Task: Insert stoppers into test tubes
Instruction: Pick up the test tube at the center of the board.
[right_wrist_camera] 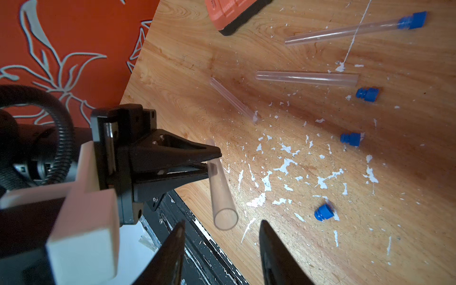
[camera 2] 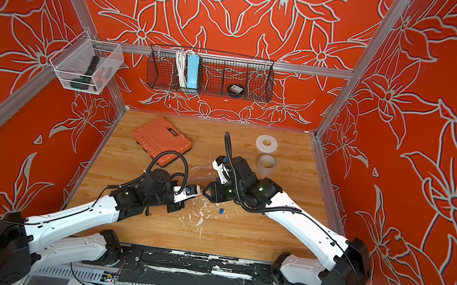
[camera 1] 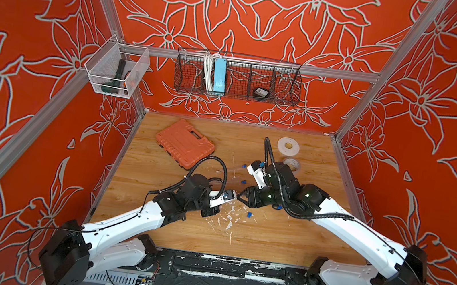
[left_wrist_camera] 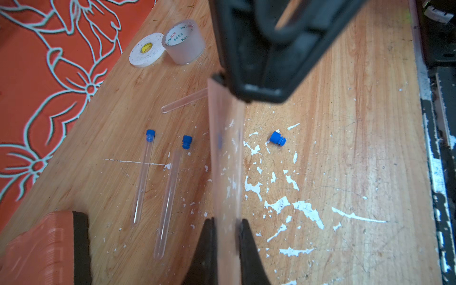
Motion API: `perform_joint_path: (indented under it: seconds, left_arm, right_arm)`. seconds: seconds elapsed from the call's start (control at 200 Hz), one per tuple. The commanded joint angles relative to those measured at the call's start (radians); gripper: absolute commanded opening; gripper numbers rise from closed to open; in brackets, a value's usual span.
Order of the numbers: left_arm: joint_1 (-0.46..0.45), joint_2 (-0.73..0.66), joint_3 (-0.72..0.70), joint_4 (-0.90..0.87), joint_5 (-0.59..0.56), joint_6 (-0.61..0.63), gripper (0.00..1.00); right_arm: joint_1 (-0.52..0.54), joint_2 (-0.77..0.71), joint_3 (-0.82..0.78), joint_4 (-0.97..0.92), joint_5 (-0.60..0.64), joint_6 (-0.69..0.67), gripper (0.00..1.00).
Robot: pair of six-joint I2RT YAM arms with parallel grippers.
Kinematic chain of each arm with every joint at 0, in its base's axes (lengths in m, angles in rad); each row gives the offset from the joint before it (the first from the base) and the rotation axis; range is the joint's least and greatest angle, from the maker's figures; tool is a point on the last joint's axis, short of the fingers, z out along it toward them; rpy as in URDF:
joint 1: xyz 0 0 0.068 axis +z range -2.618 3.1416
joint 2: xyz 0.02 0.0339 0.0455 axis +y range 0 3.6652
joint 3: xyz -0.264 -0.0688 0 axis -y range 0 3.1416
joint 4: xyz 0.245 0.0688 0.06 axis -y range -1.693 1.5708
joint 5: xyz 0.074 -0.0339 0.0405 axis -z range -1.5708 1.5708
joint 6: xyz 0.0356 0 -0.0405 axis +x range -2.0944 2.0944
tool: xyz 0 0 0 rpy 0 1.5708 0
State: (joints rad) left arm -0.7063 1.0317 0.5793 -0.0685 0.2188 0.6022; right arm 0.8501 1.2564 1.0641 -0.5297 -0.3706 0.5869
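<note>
Over paint-flecked wooden table (camera 1: 267, 244), left hand (right_wrist_camera: 212, 161) clamps slender clear test tube (right_wrist_camera: 220, 195), its long axis aiming the open mouth at the parted, empty right hand (right_wrist_camera: 223, 227).

Left pincer (right_wrist_camera: 213, 161) clamped; right pincer (right_wrist_camera: 223, 223) parted, opposite.

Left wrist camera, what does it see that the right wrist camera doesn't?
Only the left wrist view shows the white tape roll and the clear tape roll. Only the right wrist view shows the left claw from the side and the round open mouth of the held test tube it pinches. Both show that tube, the capped test tube with its blue stopper, and the orange case.
</note>
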Motion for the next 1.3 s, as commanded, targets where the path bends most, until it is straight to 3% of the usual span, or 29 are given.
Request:
perform_joint_path:
  seconds: [0.0,0.24,0.726,1.291]
  left_arm:
    - [-0.002,-0.021,-0.013,0.016,0.007,-0.001,0.0]
    - [-0.002,-0.023,-0.013,0.013,0.008,0.004,0.0]
    - [-0.002,-0.022,-0.013,0.006,0.015,0.01,0.0]
    - [-0.002,-0.012,-0.012,0.014,-0.014,0.003,0.0]
  right_arm:
    - [0.013,0.026,0.029,0.034,0.022,0.018,0.46]
    - [0.041,0.075,0.049,0.037,0.046,0.0,0.37]
    - [0.054,0.113,0.052,0.072,0.042,0.012,0.34]
    - [0.058,0.094,0.028,0.088,0.067,0.033,0.14]
